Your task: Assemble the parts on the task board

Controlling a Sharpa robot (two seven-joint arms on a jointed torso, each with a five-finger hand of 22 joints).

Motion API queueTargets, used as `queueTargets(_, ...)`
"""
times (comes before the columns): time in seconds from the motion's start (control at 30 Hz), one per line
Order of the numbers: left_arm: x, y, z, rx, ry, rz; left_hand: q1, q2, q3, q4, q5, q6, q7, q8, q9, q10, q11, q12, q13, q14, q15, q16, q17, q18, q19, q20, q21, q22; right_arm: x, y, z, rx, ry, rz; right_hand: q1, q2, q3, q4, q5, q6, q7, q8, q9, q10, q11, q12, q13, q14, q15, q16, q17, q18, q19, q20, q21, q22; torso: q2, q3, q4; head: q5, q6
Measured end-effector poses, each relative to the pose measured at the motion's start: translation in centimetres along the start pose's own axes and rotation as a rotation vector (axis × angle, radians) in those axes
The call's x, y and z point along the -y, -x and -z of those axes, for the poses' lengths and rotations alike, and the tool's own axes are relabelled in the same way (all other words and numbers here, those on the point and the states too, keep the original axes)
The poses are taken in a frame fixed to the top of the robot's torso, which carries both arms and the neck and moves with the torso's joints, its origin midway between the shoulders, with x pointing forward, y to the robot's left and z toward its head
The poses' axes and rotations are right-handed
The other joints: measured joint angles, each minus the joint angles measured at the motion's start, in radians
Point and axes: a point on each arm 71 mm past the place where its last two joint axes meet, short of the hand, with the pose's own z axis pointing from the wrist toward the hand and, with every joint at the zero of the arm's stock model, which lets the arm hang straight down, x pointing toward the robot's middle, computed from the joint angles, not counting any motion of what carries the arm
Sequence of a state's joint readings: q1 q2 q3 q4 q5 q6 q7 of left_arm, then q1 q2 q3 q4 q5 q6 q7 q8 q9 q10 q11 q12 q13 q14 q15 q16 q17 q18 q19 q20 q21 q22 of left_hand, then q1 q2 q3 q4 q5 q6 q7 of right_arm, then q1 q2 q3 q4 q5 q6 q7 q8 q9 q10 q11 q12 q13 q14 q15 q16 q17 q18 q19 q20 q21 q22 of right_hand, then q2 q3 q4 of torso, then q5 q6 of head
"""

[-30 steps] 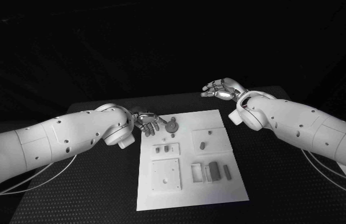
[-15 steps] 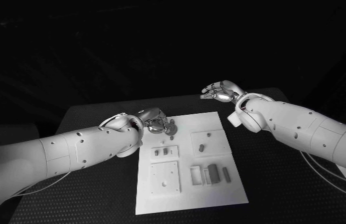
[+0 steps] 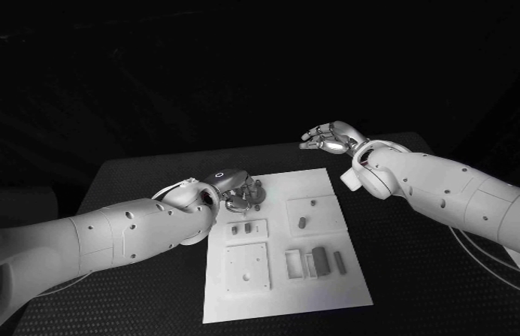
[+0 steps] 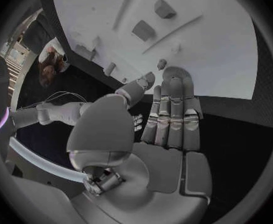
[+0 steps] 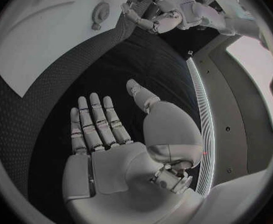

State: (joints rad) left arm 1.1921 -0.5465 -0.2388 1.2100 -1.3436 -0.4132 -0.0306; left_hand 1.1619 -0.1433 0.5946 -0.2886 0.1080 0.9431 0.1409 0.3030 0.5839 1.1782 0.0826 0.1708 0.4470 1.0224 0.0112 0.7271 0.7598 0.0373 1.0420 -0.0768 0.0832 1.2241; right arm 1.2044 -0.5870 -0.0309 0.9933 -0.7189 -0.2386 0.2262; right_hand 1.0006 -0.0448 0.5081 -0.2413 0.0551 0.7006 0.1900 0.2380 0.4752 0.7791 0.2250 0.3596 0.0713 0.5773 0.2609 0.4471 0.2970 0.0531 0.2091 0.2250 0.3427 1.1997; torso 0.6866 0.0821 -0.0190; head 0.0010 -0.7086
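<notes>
Left hand (image 3: 240,192) is poised over the far-left corner of the task board (image 3: 325,276), right by the round gear-like part (image 5: 101,11) there. In the left wrist view, the hand (image 4: 164,119) is seen part closed, fingers bent together, nothing held. Fingertips reach just onto the board edge; contact with the gear cannot be confirmed.

Right hand (image 3: 331,137) is raised beyond the board's far-right corner, well apart, fingers spread, nothing held.

Left is judged nearer; the gear lies just ahead of its fingertips.
</notes>
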Motion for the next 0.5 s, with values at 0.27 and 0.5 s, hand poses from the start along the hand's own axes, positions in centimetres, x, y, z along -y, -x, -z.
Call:
queueTargets(0.27, 0.4, -0.6, -0.3, -0.008, -0.018, -0.041, 0.012, 0.004, -0.005, 0.000, 0.000, 0.000, 0.000, -0.006, -0.013, -0.005, 0.008, -0.028, -0.021, 0.000, 0.000, 0.009, -0.018, -0.015, 0.002, -0.002, -0.009, -0.007, 0.0, 0.0, 0.0, 0.000, 0.000, 0.000, 0.000, 0.000, 0.000, 0.000, 0.000, 0.000, 0.000, 0.000, 0.000, 0.000, 0.000, 0.000, 0.000, 0.000, 0.000, 0.000, 0.000, 0.000, 0.000, 0.000, 0.000, 0.001, 0.000, 0.0000, 0.0001, -0.004, -0.001)
queueTargets(0.5, 0.3, -1.3, -0.5, -0.023, -0.010, -0.066, 0.013, 0.005, -0.011, 0.000, 0.000, -0.024, 0.001, -0.028, -0.031, -0.029, 0.031, -0.074, -0.052, -0.004, 0.003, 0.024, -0.036, -0.022, 0.003, -0.004, -0.009, -0.013, 0.0, 0.0, 0.1, -0.002, 0.002, -0.001, 0.000, 0.000, 0.000, 0.000, 0.000, 0.000, 0.000, 0.000, -0.001, 0.000, 0.000, 0.000, 0.000, 0.000, 0.000, 0.000, 0.000, 0.000, 0.000, 0.000, 0.000, 0.001, 0.001, 0.0008, -0.0006, -0.007, -0.001)
